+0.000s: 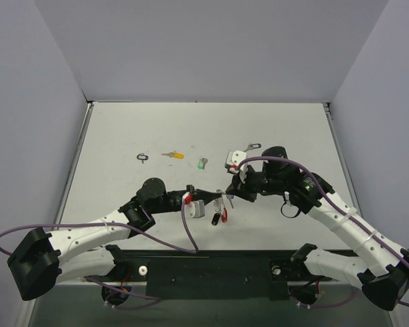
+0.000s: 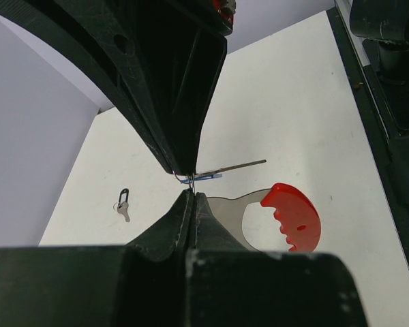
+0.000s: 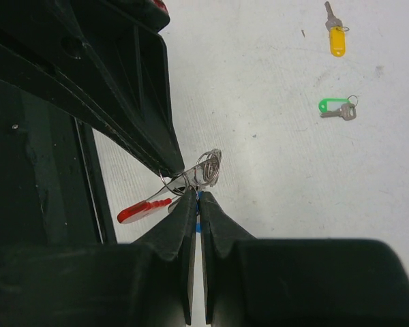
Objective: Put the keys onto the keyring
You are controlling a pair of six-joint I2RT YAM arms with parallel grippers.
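Both pincers meet nose to nose above the matte white table [image 1: 123,129]. The right gripper has its black jaws pressed tight on the thin wire loop of the blue-tagged key [image 2: 232,165], whose flat silver blade juts out sideways. The left gripper is clamped just as tightly on the keyring [image 3: 208,167] — a coil of shiny wire. Its curved, glossy red tag [image 2: 294,216] dangles at six o'clock. The green-tagged key [image 1: 202,163] lies at eleven o'clock, with the yellow-tagged key [image 1: 174,154] and black-tagged key [image 1: 143,157] farther round towards ten.

Red keyring tag [image 2: 294,216]; yellow tag [image 3: 337,41]; green tag [image 3: 332,104].
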